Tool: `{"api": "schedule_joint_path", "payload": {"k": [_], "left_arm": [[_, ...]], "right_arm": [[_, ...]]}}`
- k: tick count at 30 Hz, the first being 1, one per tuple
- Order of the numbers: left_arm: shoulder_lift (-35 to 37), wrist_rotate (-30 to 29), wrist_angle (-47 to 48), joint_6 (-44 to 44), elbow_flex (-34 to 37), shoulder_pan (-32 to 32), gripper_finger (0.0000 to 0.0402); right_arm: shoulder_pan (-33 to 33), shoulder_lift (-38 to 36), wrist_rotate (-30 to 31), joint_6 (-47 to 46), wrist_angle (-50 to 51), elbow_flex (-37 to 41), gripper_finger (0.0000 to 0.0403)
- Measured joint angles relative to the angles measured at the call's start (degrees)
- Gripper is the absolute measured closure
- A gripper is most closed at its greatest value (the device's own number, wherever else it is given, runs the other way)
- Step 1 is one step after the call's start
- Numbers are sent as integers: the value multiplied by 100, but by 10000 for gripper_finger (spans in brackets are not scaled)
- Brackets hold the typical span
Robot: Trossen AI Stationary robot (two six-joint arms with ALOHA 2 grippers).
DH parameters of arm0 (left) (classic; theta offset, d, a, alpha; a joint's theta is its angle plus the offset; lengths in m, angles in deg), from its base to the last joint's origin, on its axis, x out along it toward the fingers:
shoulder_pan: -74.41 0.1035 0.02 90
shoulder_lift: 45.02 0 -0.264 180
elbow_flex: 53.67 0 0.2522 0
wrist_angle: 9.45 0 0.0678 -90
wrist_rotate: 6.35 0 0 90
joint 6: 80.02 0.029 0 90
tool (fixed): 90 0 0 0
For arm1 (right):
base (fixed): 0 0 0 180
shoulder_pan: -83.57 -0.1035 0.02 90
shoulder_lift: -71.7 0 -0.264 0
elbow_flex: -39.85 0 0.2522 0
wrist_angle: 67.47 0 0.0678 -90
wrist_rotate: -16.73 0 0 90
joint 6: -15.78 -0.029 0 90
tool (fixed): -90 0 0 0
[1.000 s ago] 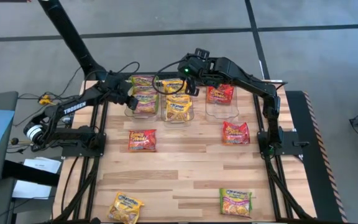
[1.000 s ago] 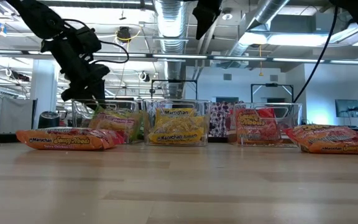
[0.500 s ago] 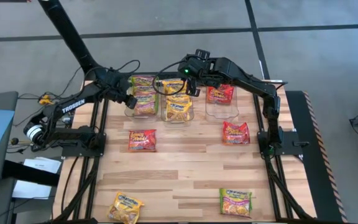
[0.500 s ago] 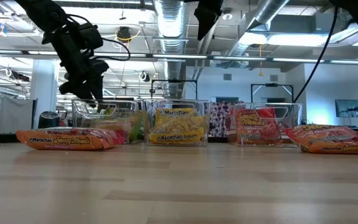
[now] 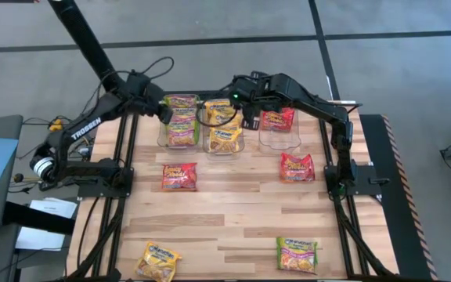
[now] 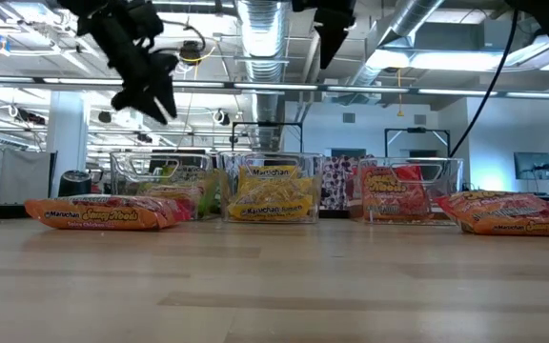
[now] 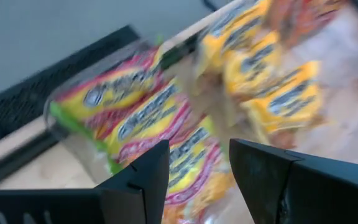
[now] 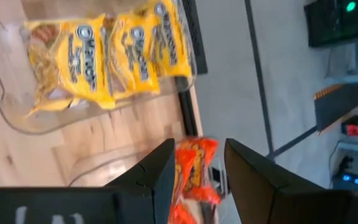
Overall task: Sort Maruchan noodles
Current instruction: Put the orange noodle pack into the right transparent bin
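Wooden slat table (image 5: 233,219), pale butcher-block grain, black frame rails. At the far edge sit three clear hard-plastic bins in a row: left bin (image 5: 180,121) holds green-pink packets, middle bin (image 5: 224,135) yellow ones, right bin (image 5: 278,129) red-orange.

Change: over the last second the left arm has lifted from low at the left bin to well above it; in the low view the left gripper (image 6: 151,90) now hangs clear over the bin tops. Left wrist view shows its fingers spread with nothing between, green-pink packets (image 7: 148,124) below in the bin. Reads as a drop-off just finished, arm retreating. The right gripper (image 5: 249,117) has slid from over the middle bin toward the right bin; fingers parted, empty, hovering high.

Left to sort, all loose on the table, well apart: red-orange packet (image 5: 179,176), red-orange packet (image 5: 297,167), yellow packet (image 5: 158,261), green-pink packet (image 5: 297,254). Roughly two-thirds done, by my judgement.

Packets are small, square, crinkly glossy film, puffy, with flat sealed edges.
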Motion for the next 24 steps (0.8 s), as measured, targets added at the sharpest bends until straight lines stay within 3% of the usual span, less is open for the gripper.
{"api": "schedule_joint_path", "payload": {"k": [4, 10, 14, 20, 24], "left_arm": [[6, 344, 198, 126, -568, -36, 248], [64, 778, 571, 363, -1094, -271, 248], [148, 905, 815, 526, -1237, -462, 248], [355, 1100, 996, 721, -1239, -772, 248], [459, 1092, 1140, 861, -1239, -928, 248]], "right_arm": [[-3, 0, -136, -430, 415, 7, 241], [2, -62, -1868, -1584, 369, 40, 241], [-82, -59, -2586, -2189, 368, 37, 241], [-429, -68, -3286, -2518, 378, 235, 241], [-768, -224, -3361, -2541, 364, 826, 241]]}}
